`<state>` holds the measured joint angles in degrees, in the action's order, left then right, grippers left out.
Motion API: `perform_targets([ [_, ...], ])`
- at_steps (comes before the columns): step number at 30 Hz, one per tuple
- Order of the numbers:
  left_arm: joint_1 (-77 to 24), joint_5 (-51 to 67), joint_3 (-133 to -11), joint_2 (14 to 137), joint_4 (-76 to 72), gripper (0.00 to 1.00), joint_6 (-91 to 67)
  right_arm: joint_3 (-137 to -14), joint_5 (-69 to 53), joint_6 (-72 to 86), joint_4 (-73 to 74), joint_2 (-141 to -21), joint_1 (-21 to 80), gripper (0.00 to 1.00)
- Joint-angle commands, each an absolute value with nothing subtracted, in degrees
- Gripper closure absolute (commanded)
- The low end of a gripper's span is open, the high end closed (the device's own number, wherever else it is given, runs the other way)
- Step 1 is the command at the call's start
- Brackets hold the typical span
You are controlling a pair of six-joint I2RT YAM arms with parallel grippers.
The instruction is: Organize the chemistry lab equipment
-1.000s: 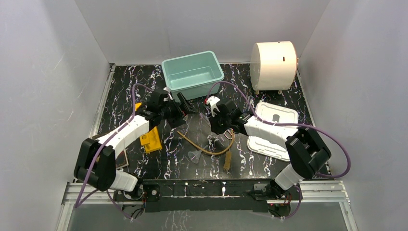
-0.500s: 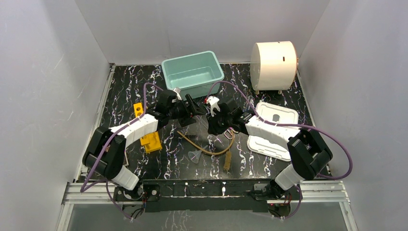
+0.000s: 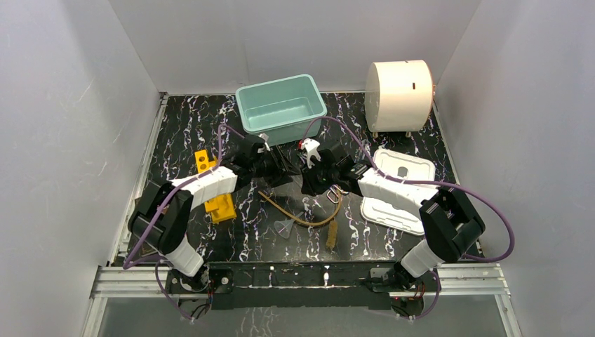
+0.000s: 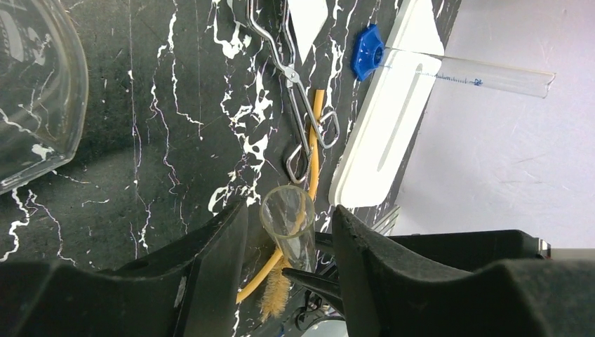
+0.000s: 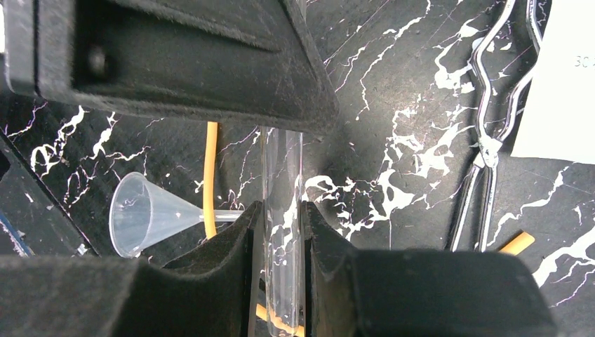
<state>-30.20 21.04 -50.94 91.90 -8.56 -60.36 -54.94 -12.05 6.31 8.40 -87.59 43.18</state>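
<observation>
The right tool [image 5: 281, 210] is clamped on a clear glass test tube [image 5: 283, 161], near the middle of the black marbled surface [image 5: 393, 91]. The left tool [image 4: 289, 209] is closing, one finger on each side of that tube's open mouth, not touching it. Nearby lie a clear plastic funnel [image 5: 144, 214], a tan rubber hose [image 4: 317, 133], silver metal tongs [image 4: 295, 84] and a brown bristle brush [image 4: 277, 298]. A second glass tube [image 4: 484, 76] with a blue cap [image 4: 366, 53] rests on a flat white lid [image 4: 379, 147].

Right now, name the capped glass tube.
The glass tube across the white lid, wearing the blue cap; the uncapped one is in the right end effector.
</observation>
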Motion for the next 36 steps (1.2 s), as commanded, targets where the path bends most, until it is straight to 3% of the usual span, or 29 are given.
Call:
perform_targets([
  [1,-30.90,21.71,-51.94,91.90,-9.50,0.55,-60.50,-57.31,-12.56,7.12,5.02,-86.04,42.95,0.77],
  [10,-31.03,22.94,-52.12,91.53,-11.11,0.82,-60.37,-57.15,-12.48,7.12,5.01,-86.22,42.90,0.77],
  [14,-31.03,22.02,-52.23,90.49,-10.50,0.85,-58.98,-57.21,-12.16,7.38,5.12,-86.09,42.90,0.72],
  [19,-31.03,19.25,-54.05,88.44,-6.26,0.87,-54.15,-57.39,-10.87,8.71,5.71,-84.95,42.82,0.44],
  [21,-31.03,17.88,-55.60,87.37,-3.64,0.87,-51.52,-57.46,-10.73,8.74,5.99,-84.31,42.81,0.40],
  [31,-31.03,19.39,-59.35,80.89,3.19,0.87,-46.07,-58.21,-18.81,7.55,7.07,-82.54,42.87,0.37],
  [36,-30.94,24.18,-60.70,79.14,5.38,0.87,-45.38,-57.40,-17.74,9.00,5.69,-80.51,42.89,0.44],
])
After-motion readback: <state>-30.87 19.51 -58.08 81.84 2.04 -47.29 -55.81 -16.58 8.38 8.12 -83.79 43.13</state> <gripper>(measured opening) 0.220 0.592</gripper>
